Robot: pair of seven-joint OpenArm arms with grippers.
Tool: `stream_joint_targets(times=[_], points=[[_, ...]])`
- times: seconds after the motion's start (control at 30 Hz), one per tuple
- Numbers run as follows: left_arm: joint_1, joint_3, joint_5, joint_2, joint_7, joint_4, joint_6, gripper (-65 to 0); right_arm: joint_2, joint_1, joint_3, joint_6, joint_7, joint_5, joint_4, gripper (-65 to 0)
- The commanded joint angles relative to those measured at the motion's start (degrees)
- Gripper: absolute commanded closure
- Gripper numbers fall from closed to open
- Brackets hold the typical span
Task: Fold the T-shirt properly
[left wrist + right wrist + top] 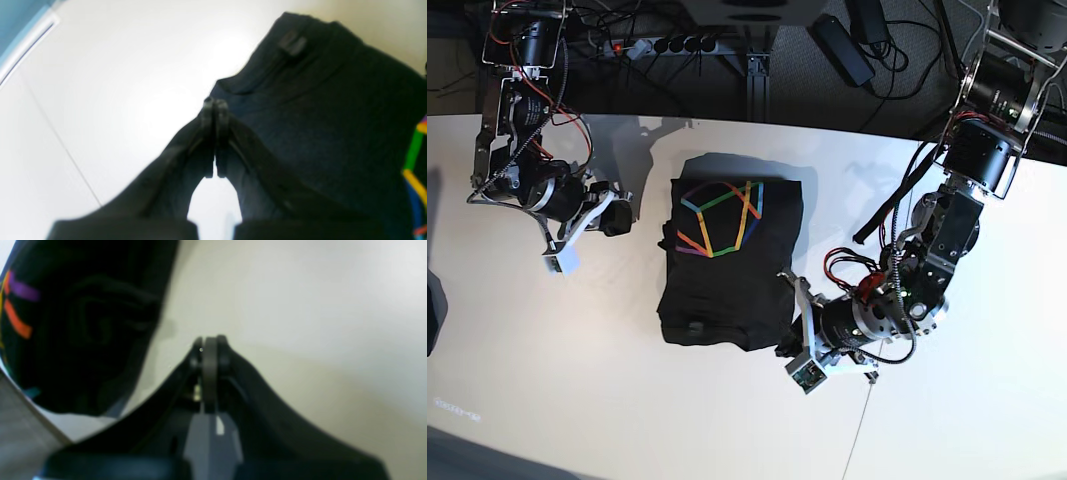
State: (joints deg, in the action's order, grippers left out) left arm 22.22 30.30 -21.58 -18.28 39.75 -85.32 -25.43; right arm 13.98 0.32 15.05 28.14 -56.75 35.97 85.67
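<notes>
The T-shirt (727, 290) lies folded into a dark rectangle in the middle of the white table, with its rainbow line print (720, 218) facing up. It fills the right of the left wrist view (317, 110) and shows at the upper left of the right wrist view (83, 323). My left gripper (213, 105) is shut, with its tips at the shirt's near right edge (784, 350); no cloth shows between the fingers. My right gripper (208, 343) is shut and empty over bare table, a little to the left of the shirt (619, 218).
The white table (577, 380) has a seam line (60, 140). A power strip and cables (667, 45) lie behind its back edge. A dark object (432, 310) sits at the left edge.
</notes>
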Motion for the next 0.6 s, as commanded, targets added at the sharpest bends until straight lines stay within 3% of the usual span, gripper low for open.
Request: stream_joint_targets(times=[0.0,0.2,0.37,0.57], points=[[0.4,-1.7,-0.9,-1.0,0.0,-2.0,1.0,0.0,0.6,0.9,1.2,0.8,0.5,0.9,1.1,0.0],[-9.0,-10.1,-1.8,-7.4,1.0,-12.8,1.0,0.0,0.6,-0.6,7.4,0.9,-1.6,2.1,1.1,0.0],[-18.9,-15.8,-2.6,-12.8,1.8,-20.7,1.0,0.0,0.8,-3.9,12.1,2.8,-4.2,7.0,1.3,0.0],[-29.7,-21.6,-6.4,-16.4,5.3,-24.4,1.0,0.0,4.0,-10.3,14.5,2.8,-6.2,12.1,3.9,0.0]])
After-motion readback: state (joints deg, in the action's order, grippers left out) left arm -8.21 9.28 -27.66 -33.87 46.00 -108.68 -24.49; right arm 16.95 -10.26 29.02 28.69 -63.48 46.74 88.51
